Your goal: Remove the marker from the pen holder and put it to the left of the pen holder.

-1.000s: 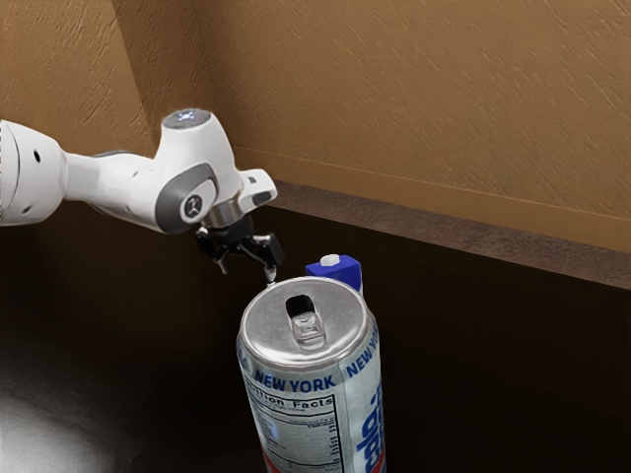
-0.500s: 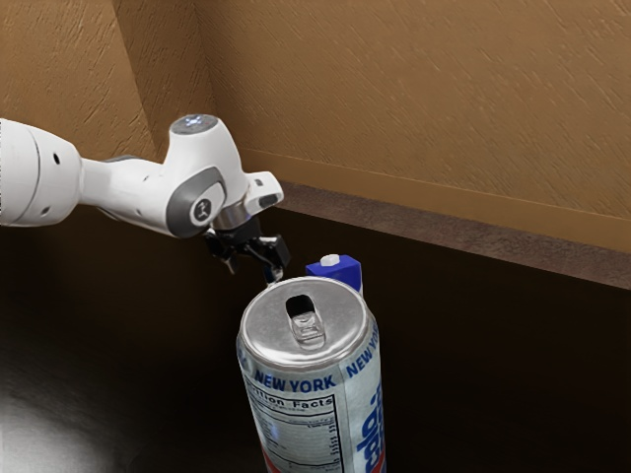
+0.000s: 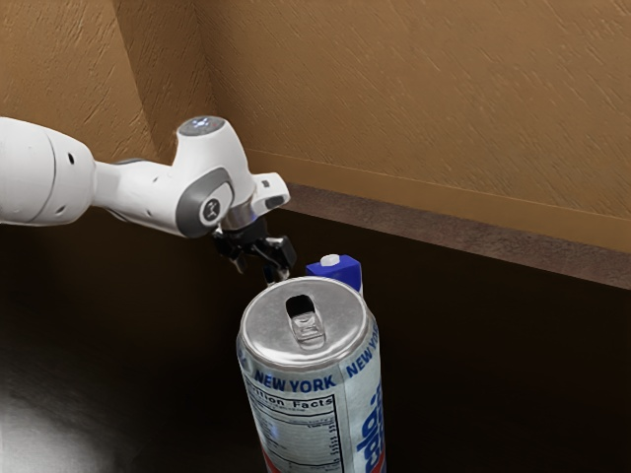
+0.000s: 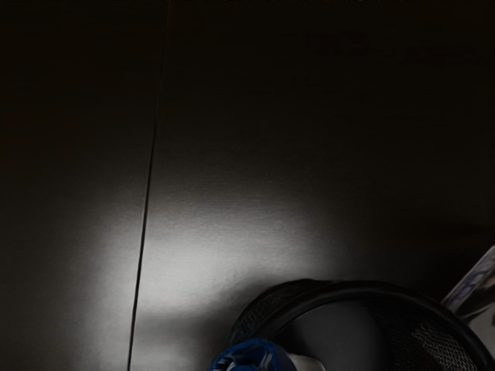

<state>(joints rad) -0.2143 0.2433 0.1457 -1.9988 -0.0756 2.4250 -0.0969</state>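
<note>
Blue-capped marker [image 4: 251, 355], or so the blue end and pale part beside it suggest, is seen at the rim of a black mesh pen holder [image 4: 363, 289]. If the holder is read as a clock with the printed item [image 4: 476, 300] beyond it at two o'clock, the marker is placed near nine. The blue end is turned up toward the hand's camera, so the long axis is judged to be steep, with the lower end probably lodged inside; the exact lean cannot be told.

In the exterior view, the black gripper [image 3: 259, 273] is pointed downward, its two fingers well parted, and nothing is seen pinched between them. From it, a blue-topped carton [image 3: 343, 271] is found at three o'clock and a large drink can [image 3: 320, 414] at five, partly in front.

For the grasp, the fingers will likely need to be centred over the nine o'clock rim, lined up with the steep barrel and lowered; otherwise the mesh edge could be caught too.
</note>
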